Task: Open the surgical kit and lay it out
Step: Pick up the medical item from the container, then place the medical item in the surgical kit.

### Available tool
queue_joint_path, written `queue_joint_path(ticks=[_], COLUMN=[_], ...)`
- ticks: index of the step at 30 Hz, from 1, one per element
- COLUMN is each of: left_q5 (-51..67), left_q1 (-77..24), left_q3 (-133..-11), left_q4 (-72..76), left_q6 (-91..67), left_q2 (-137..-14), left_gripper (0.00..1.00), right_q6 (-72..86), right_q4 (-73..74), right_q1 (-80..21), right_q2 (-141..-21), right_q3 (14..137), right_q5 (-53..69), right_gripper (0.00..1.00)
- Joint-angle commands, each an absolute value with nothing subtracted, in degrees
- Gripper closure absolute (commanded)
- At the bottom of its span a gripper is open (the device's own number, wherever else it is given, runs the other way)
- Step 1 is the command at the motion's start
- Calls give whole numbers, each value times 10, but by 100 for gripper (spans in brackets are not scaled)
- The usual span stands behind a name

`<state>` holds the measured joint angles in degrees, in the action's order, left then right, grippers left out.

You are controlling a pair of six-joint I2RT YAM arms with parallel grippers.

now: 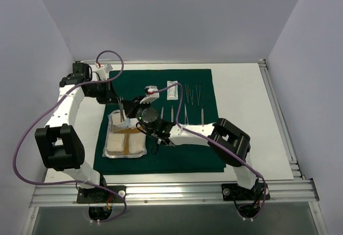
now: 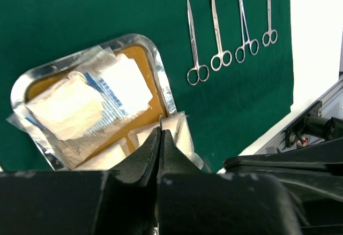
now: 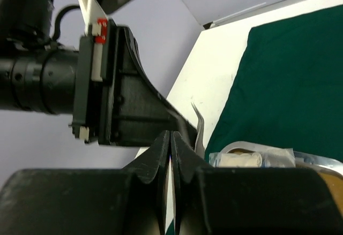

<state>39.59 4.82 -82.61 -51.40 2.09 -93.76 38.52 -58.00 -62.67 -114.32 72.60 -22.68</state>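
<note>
The surgical kit's dark green drape [image 1: 161, 157] lies spread flat on the white table. At its left stands the steel tray [image 1: 111, 118], holding a tan liner and white gauze packets [image 2: 115, 85]. Several scissors and forceps [image 1: 186, 114] are lined up on the drape to the right, with a small white packet [image 1: 172, 89] beside them. My left gripper [image 2: 161, 130] hangs over the tray, shut on thin steel tweezers [image 3: 199, 133] whose tip [image 2: 161, 120] pokes out between the jaws. My right gripper [image 3: 170, 134] hovers close beside the left one, shut with nothing in it.
White table [image 1: 241, 85] borders the drape on all sides. An aluminium rail [image 1: 171, 192] runs along the near edge and up the right side. Pale walls close in the left, back and right. A purple cable [image 1: 32, 133] loops off the left arm.
</note>
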Motion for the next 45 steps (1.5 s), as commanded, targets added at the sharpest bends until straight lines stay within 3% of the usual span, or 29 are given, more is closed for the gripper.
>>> queue_joint_path(ticks=[1, 7, 11, 17, 19, 25, 28, 45], left_q5=[401, 379, 378, 367, 386, 353, 318, 218], left_q1=[42, 42, 42, 43, 43, 41, 39, 21], left_q3=[-817, -807, -797, -784, -781, -780, -772, -744], left_q4=[-514, -510, -505, -515, -517, -484, -452, -417], left_q6=[32, 37, 38, 62, 64, 7, -55, -169], left_q2=[-925, -921, -919, -916, -911, -893, -874, -835], left_gripper=[98, 98, 98, 98, 98, 98, 98, 98], right_q6=[358, 347, 337, 342, 312, 273, 276, 208], right_q4=[-629, -614, -621, -567, -541, -472, -440, -224], right_q1=[-622, -618, -616, -595, -594, -610, -622, -669], right_q2=[-1145, -1144, -1115, -1077, -1074, -1072, -1094, -1209], right_q3=[762, 766, 703, 664, 672, 704, 736, 933], right_q5=[-253, -270, -263, -197, -163, -127, -132, -294], right_gripper=[100, 100, 100, 100, 96, 67, 62, 61])
